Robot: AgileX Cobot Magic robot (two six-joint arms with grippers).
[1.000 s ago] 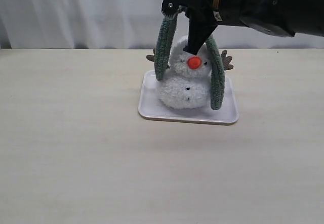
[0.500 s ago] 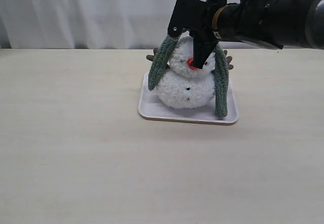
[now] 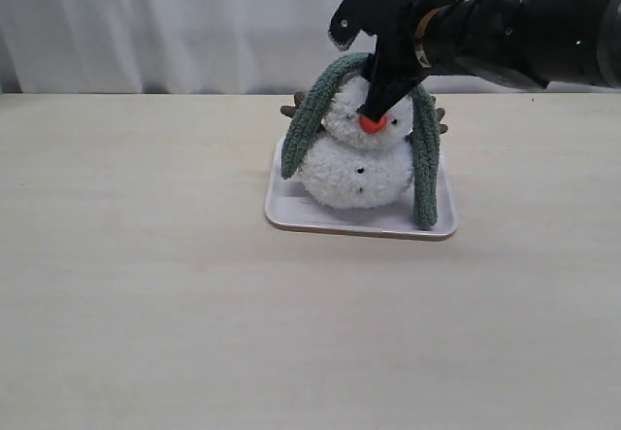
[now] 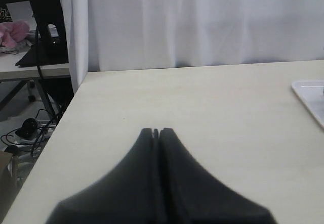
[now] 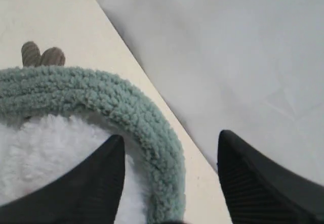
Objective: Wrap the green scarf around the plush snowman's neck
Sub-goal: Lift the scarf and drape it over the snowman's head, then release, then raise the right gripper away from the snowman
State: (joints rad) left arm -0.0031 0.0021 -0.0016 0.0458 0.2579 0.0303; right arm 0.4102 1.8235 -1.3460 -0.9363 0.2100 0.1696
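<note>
scarf [image 3: 424, 168] draped, not yet wrapped
on the tray [image 3: 291, 213], the snowman [image 3: 354, 173] is wearing the scarf over its head, ends dangling both sides to cross at the neck [image 3: 342, 140]; right claw [image 5: 172, 139] is hovering above, wide and empty, left claw [image 4: 156, 131] shut.

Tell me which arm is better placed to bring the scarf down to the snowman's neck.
Right. The right tool is open over the plush snowman, where the green scarf drapes over the head. The left tool is shut over the table, away from the tray.
</note>
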